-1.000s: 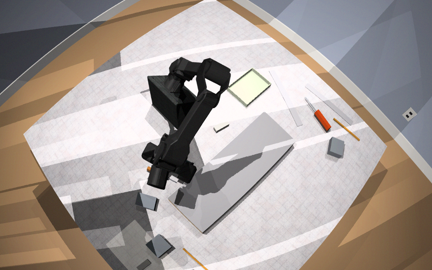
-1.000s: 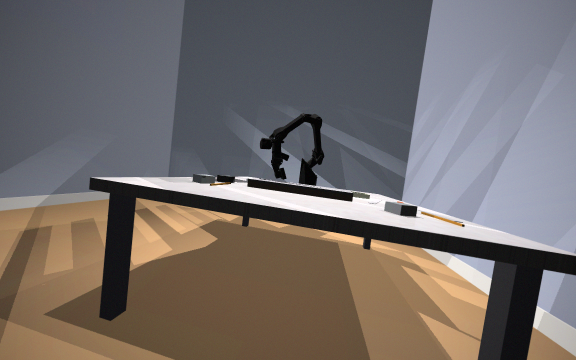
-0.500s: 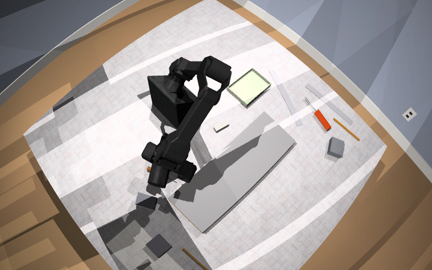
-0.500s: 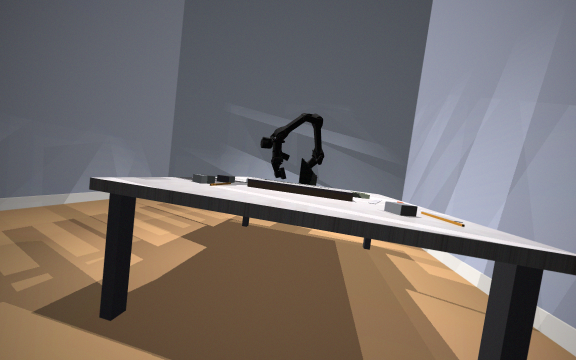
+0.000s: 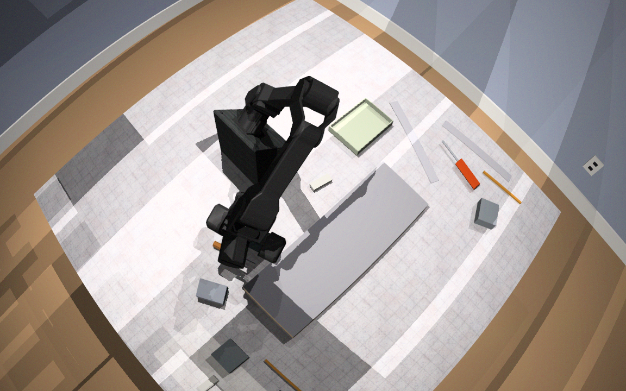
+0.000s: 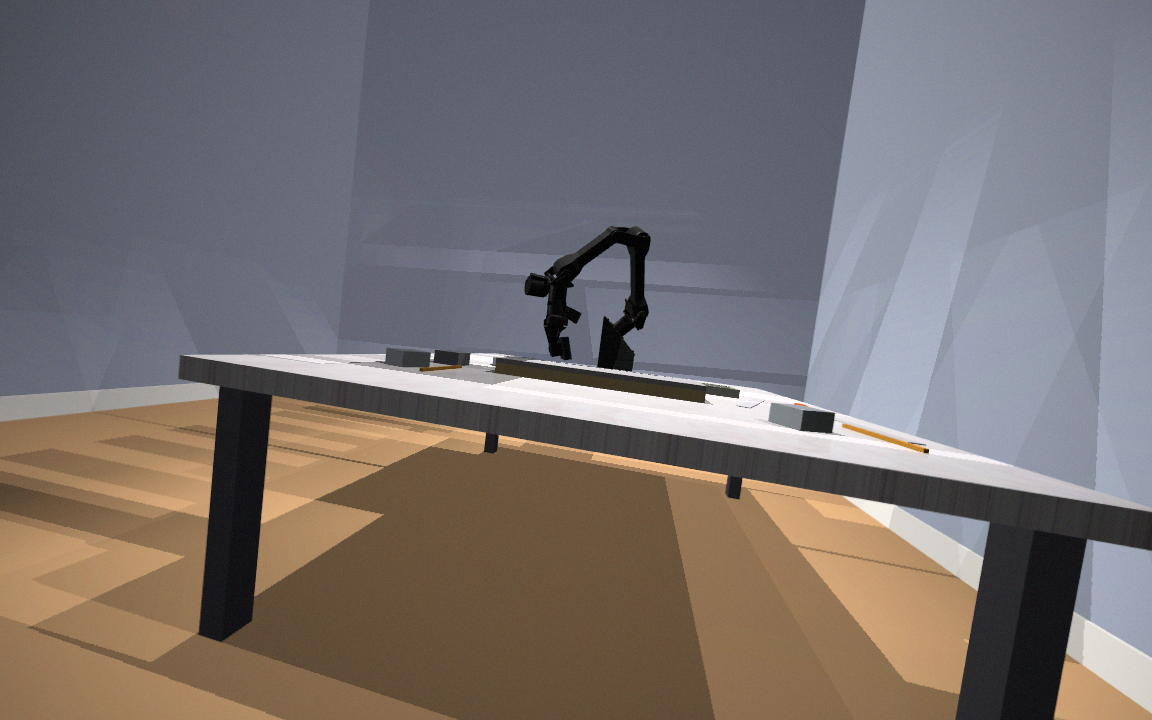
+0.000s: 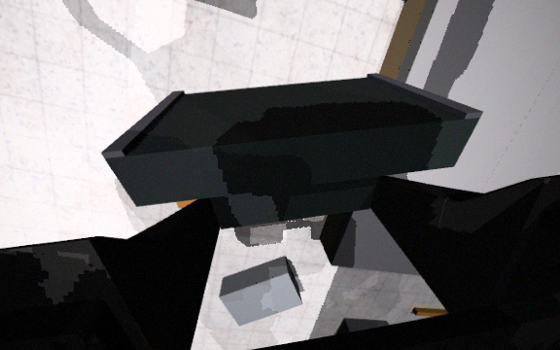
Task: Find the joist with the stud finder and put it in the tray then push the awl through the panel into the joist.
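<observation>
My gripper (image 5: pixel 245 233) (image 7: pixel 292 189) is shut on the dark, box-shaped stud finder (image 7: pixel 290 141), which spans the space ahead of both fingers in the wrist view. It hangs beside the left end of the grey floor panel (image 5: pixel 349 233) (image 6: pixel 598 380) (image 7: pixel 538 73). The arm hides the stud finder in the top view. The pale green tray (image 5: pixel 361 127) (image 6: pixel 721 390) is empty. A red-orange-handled tool (image 5: pixel 467 173) with a thin metal shaft lies at the right. Part of an orange-brown thing (image 5: pixel 216 245) (image 7: pixel 186 203) shows beside the gripper. I cannot tell which is the awl.
Grey blocks (image 5: pixel 211 292) (image 5: pixel 230 355) (image 5: pixel 486 213) stand beyond the panel's ends. Orange pencils (image 5: pixel 501 187) (image 5: pixel 281 374) lie near two of them. Flat grey strips (image 5: pixel 413 142) (image 5: pixel 475 150) lie right of the tray. A small pale block (image 5: pixel 321 182) lies between base and panel.
</observation>
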Robot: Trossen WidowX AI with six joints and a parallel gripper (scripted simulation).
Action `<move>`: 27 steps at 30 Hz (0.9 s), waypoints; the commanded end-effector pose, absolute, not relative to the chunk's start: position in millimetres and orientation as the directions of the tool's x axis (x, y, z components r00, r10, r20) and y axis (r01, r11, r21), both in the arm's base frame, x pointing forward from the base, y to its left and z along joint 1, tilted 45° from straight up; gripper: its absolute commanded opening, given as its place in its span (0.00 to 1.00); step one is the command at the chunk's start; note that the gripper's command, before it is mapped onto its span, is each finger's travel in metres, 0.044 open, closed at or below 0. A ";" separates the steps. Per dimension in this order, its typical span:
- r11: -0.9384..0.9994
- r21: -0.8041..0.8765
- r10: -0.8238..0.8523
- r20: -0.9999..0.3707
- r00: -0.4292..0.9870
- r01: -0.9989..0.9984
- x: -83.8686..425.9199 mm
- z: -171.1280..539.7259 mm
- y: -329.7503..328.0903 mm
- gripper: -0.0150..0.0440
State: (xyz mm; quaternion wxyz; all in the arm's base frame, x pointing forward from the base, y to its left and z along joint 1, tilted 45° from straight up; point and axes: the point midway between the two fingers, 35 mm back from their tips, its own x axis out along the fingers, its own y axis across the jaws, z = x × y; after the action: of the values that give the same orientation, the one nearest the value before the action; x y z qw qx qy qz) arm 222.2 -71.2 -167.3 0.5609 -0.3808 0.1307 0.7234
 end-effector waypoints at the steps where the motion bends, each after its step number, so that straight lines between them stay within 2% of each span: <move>1: -0.335 -0.236 0.694 -0.716 -0.070 -0.912 223.4 -165.3 -72.3 0.25; 27: -0.337 -0.231 0.626 -0.779 -0.034 -0.913 221.7 -165.3 -69.0 0.25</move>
State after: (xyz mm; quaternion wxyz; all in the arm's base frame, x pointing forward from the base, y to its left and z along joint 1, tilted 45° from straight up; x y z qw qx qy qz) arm 220.1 -67.4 -167.3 0.5526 -0.4154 0.1611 0.7044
